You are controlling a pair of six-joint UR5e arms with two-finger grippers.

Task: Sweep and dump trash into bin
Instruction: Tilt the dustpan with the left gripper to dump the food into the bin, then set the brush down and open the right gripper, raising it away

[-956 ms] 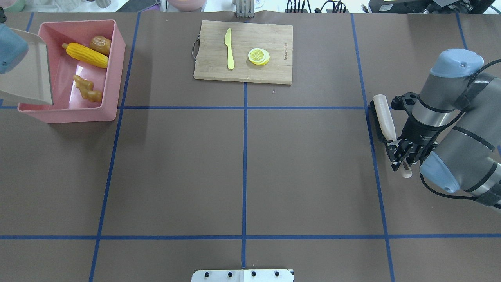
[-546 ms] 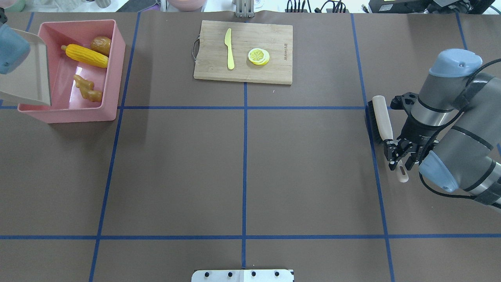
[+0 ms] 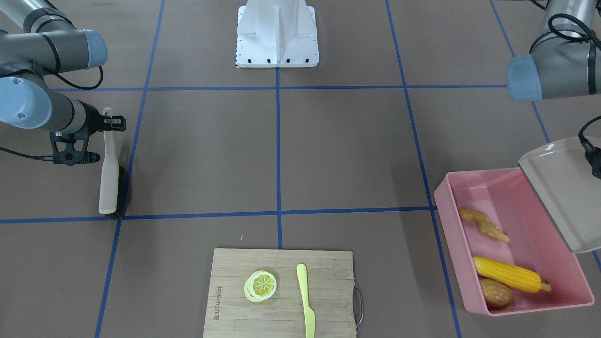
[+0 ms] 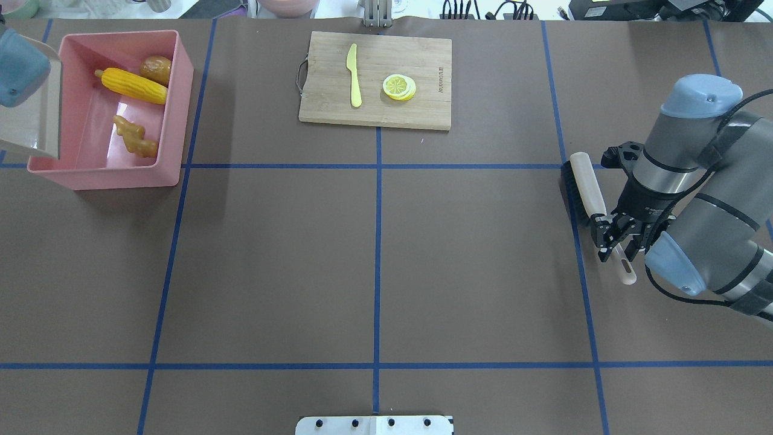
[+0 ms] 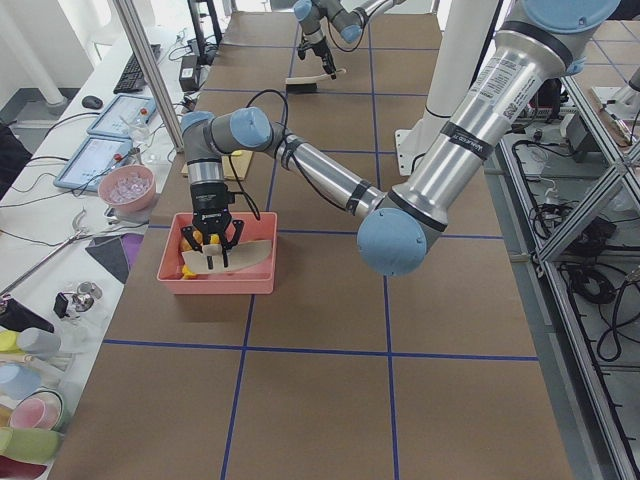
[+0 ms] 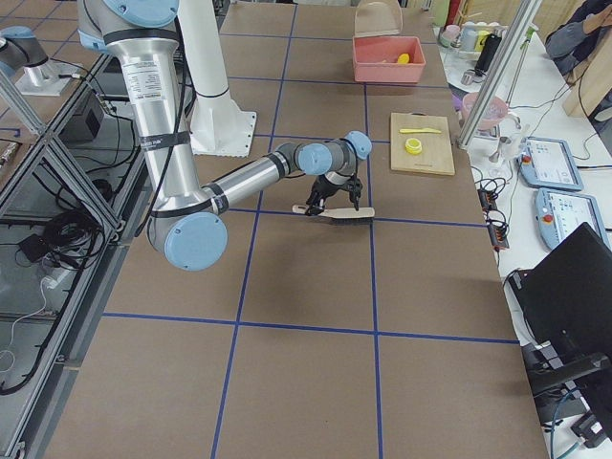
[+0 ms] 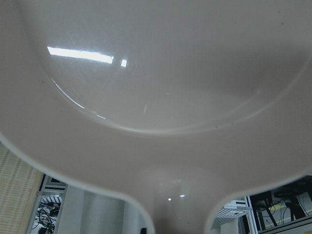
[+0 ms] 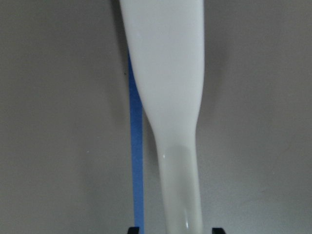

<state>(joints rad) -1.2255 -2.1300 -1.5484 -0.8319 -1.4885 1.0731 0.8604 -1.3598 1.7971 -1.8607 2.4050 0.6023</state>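
The pink bin (image 4: 176,121) stands at the far left of the table. In it lie the trash items: the yellow corn cob (image 4: 131,86), the brown potato-like lump (image 4: 156,68) and the tan ginger root (image 4: 136,136). My left gripper (image 5: 213,240) is shut on the handle of the beige dustpan (image 4: 30,121), which is tilted steeply over the bin's outer side and is empty. My right gripper (image 4: 617,240) is at the right. Its jaws are open around the handle of a white brush (image 4: 584,181), which rests bristles down on the table.
A wooden cutting board (image 4: 374,78) at the back middle carries a yellow knife (image 4: 354,75) and a lemon slice (image 4: 399,86). The robot's white base plate (image 4: 374,425) is at the near edge. Blue tape lines cross the brown table.
The dustpan has drawn left, uncovering more of the bin. The corn and the lump have settled slightly. The brush has come down onto the table and my right gripper's jaws have spread off its handle.
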